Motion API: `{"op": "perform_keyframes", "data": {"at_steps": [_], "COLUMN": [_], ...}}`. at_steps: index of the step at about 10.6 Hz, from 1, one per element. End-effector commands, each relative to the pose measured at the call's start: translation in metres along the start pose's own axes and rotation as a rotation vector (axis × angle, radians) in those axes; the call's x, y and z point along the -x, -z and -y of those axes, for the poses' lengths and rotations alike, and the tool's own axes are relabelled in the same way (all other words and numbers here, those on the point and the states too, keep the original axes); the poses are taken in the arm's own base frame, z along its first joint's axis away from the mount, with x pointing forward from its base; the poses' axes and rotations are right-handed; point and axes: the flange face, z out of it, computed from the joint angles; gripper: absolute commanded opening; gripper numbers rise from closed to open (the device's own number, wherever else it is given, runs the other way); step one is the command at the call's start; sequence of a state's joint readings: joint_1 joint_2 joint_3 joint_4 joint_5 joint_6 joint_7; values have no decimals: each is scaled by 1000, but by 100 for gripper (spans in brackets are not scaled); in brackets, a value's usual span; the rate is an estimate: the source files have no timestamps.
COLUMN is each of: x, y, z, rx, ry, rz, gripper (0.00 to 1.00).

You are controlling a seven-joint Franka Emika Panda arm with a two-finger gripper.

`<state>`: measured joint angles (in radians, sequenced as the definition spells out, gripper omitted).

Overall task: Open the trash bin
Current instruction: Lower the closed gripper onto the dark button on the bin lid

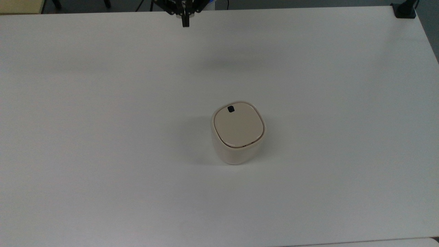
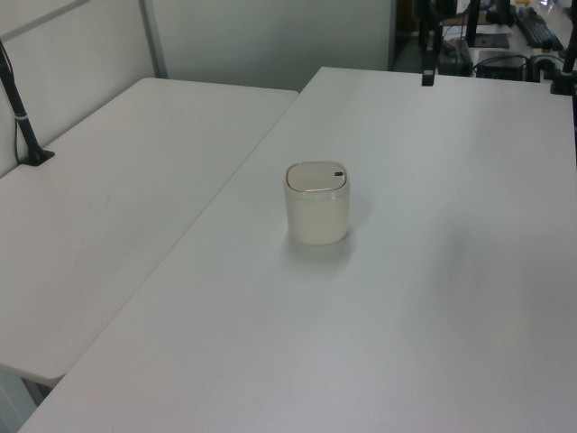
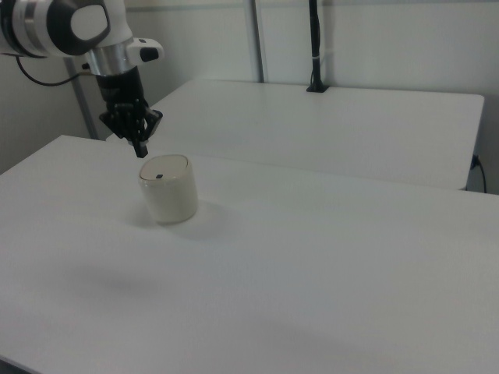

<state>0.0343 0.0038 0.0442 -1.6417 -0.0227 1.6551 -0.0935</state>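
Observation:
The trash bin (image 1: 236,151) stands upright near the middle of the white table (image 1: 103,137). It is cream-white, and its flat beige lid (image 1: 239,127) lies down flat. A small black button (image 1: 231,109) sits at the lid's far edge in the top view. The bin (image 2: 317,212) also appears in the left view and the bin (image 3: 168,195) in the right view. My gripper (image 1: 185,24) hangs over the table's far edge in the top view, well short of the bin. In the right view the gripper (image 3: 141,149) hovers above and behind the bin, its fingers together and holding nothing.
A second white table (image 2: 108,198) adjoins on the left view's left, with a black clamped pole (image 2: 22,113) on it. Another black clamp (image 1: 404,10) sits at the top view's upper right corner. Desks with equipment (image 2: 532,27) lie beyond the far edge.

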Motion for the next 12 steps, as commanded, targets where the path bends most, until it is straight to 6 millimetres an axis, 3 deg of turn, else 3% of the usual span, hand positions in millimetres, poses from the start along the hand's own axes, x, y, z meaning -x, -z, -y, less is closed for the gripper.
{"op": "perform_keyframes", "data": {"at_steps": [1, 8, 10, 12], "x": [-38, -112, -122, -124], "y": [-20, -106, -132, -147], "z": [14, 70, 90, 92], "rx": [1, -8, -14, -16], "ry": [34, 126, 150, 152], "rz": [-66, -236, -246, -225], "gripper": [0, 0, 0, 0]}}
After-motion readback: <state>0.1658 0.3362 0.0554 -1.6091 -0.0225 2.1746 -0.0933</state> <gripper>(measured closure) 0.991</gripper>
